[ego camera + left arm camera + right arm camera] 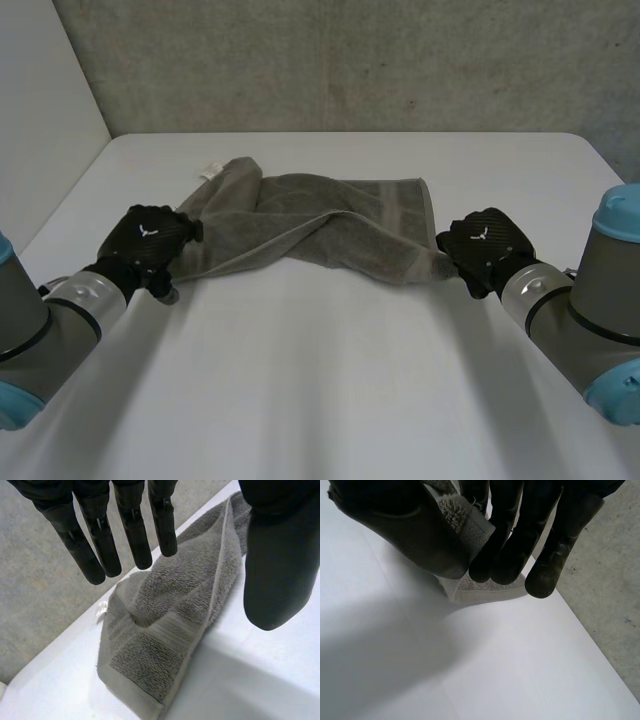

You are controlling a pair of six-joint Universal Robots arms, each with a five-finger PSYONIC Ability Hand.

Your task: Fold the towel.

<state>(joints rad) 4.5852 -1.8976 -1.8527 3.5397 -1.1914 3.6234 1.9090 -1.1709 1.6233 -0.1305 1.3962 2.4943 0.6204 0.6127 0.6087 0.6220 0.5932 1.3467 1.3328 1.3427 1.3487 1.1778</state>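
The grey towel (330,225) lies on the white table (330,390). Its long axis runs across from one arm to the other, and it is twisted and bunched through the middle. The right hand (405,530) sits at the right end and pinches a corner of the cloth between its thumb and curled fingers. The left hand (275,565) hangs over the opposite end with fingers straight and thumb spread wide, gripping nothing. That end lies directly below the hand, between fingertips and thumb, so closing on it looks like the next step.

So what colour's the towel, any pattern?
The towel is plain grey, no print, just a flat woven band near its end. Left wrist view shows it best.
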